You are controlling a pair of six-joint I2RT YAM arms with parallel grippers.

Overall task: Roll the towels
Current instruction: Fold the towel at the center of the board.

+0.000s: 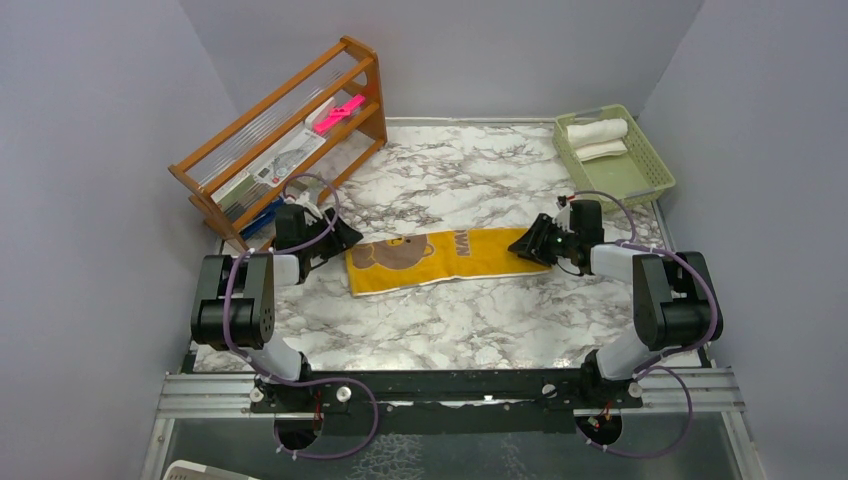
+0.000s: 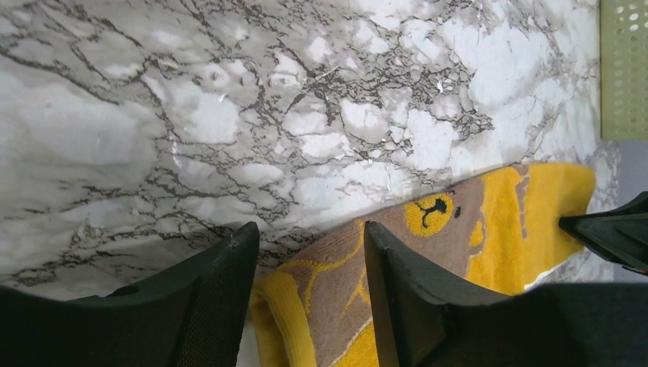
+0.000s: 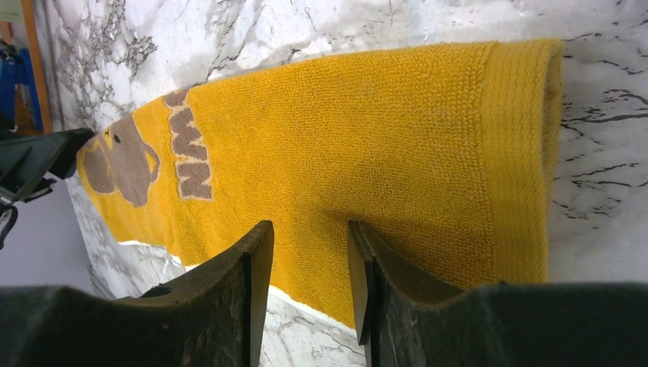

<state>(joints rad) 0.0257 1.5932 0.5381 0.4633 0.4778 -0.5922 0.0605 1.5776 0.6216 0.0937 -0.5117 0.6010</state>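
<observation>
The mustard-yellow towel (image 1: 435, 258) lies flat and spread out on the marble table, with its brown bear print toward the left. My left gripper (image 1: 345, 238) is at the towel's left end. In the left wrist view it (image 2: 309, 245) is open, and the towel's (image 2: 497, 222) raised brown-faced edge lies between the fingers. My right gripper (image 1: 520, 245) is at the towel's right end. In the right wrist view it (image 3: 309, 237) is open, just above the yellow cloth (image 3: 367, 130). A cream-white towel (image 1: 597, 133) lies rolled in the green basket (image 1: 640, 185).
A wooden rack (image 1: 285, 135) stands at the back left and holds papers and a pink item (image 1: 338, 112). The green basket sits at the back right, and its edge shows in the left wrist view (image 2: 623, 69). Grey walls enclose the table.
</observation>
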